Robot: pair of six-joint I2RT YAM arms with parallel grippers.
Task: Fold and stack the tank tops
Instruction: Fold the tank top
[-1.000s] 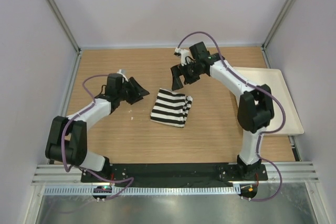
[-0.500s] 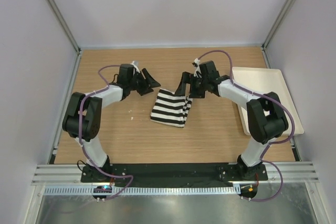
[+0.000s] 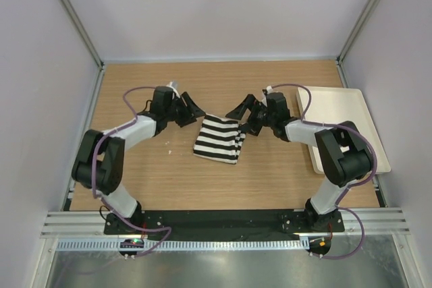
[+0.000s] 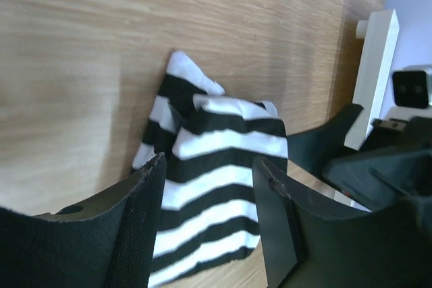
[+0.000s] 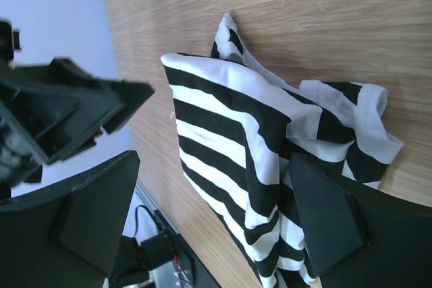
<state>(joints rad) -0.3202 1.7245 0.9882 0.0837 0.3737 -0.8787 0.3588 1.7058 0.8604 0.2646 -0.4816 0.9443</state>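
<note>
Tank top (image 3: pixel 219 138) folded small, middle of table (image 3: pixel 283 173) | likely soft, light, floppy | left gripper (image 3: pixel 194 111), right gripper (image 3: pixel 241 117) gaping wide, empty, flanking far edge | best pinched at layered far corners

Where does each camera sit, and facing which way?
Top external: overhead, behind the bases, looking down at the wooden table; both arms flank the black-and-white striped tank top.
Left wrist: on that arm, facing the tank top past the open left gripper.
Right wrist: on that arm, facing the tank top past the open right gripper.
Shared: the tank top; each wrist view shows the other gripper.
</note>
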